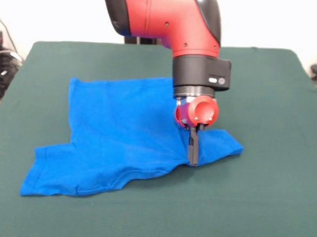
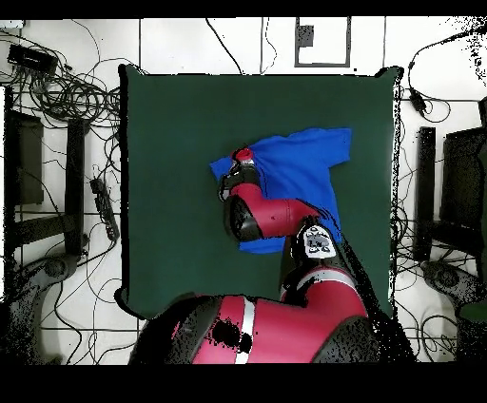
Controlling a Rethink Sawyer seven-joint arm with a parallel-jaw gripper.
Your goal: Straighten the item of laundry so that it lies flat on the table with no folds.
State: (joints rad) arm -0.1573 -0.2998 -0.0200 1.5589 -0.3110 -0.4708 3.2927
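Observation:
The royal-blue T-shirt point(image 1: 116, 132) lies on the dark green table point(image 1: 270, 195), mostly spread out, with shallow wrinkles and its near edge uneven. One sleeve points to the near left, and a smaller flap sticks out to the right. My gripper point(image 1: 193, 160) comes down at a slant from the red arm. Its dark fingers point(image 1: 194, 146) are pressed together at the shirt's near right edge, beside that flap, with the tips in the fabric at table level. In the overhead view the shirt point(image 2: 300, 166) shows above the arm. The gripper point(image 2: 238, 163) is at the shirt's left edge, its tips hidden under the wrist.
The green table point(image 2: 171, 143) extends well beyond the shirt on all sides. Cables point(image 2: 67, 90) and dark equipment point(image 2: 461, 190) lie on the floor around the table. The arm's bulk point(image 2: 276, 314) covers the table's bottom edge in the overhead view.

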